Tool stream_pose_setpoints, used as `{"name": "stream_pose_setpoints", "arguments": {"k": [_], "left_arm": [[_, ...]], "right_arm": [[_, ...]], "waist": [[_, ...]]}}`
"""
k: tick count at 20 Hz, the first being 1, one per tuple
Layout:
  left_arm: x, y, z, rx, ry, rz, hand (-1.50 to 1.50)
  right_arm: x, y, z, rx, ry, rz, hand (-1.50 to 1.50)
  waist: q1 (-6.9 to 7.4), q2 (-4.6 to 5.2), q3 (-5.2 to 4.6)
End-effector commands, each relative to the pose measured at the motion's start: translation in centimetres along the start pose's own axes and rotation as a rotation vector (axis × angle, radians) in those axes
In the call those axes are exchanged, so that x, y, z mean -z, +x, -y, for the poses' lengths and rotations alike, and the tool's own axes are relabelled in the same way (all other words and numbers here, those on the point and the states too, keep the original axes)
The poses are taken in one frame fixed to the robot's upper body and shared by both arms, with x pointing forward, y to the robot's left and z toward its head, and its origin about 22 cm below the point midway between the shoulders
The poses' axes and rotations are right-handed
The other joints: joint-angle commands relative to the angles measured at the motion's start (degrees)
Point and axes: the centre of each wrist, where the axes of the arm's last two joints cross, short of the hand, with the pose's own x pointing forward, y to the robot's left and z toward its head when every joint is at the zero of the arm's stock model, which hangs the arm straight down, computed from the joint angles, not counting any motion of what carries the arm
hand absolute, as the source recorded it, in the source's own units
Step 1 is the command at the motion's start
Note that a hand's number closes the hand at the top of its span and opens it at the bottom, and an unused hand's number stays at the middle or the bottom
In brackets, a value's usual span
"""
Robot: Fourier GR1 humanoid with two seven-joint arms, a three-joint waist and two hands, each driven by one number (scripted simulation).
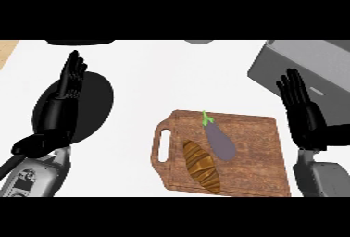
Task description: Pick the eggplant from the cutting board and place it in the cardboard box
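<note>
Nothing of the task is done yet. The eggplant (220, 141) lies untouched on the board (259, 152), near its far edge, stem pointing away, just beside a bread loaf (202, 165). The right hand (301, 104) is released, fingers straight, off the board's right edge, before the grey box (308, 60) at the counter's (171, 74) far right corner. The left hand (68, 85) rests released on the left. Reaching, grasping, carrying and placing all remain.
</note>
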Motion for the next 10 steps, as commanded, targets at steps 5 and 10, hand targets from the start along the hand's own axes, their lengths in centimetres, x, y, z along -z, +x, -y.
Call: {"name": "stream_pose_setpoints", "arguments": {"k": [5, 10], "left_arm": [[-3.2, -5.7, -3.9, 0.219, -0.095, -0.328, 0.00], [-6.6, -8.1, -3.9, 0.210, -0.162, -0.471, 0.00]], "right_arm": [[0.8, 5.8, 8.7, -0.373, 0.204, -0.044, -1.50], [-2.5, 4.9, 14.2, -0.692, -0.071, -0.061, -1.50]], "waist": [[0.40, -1.18, -0.33], [-0.23, -1.08, -0.33]]}}
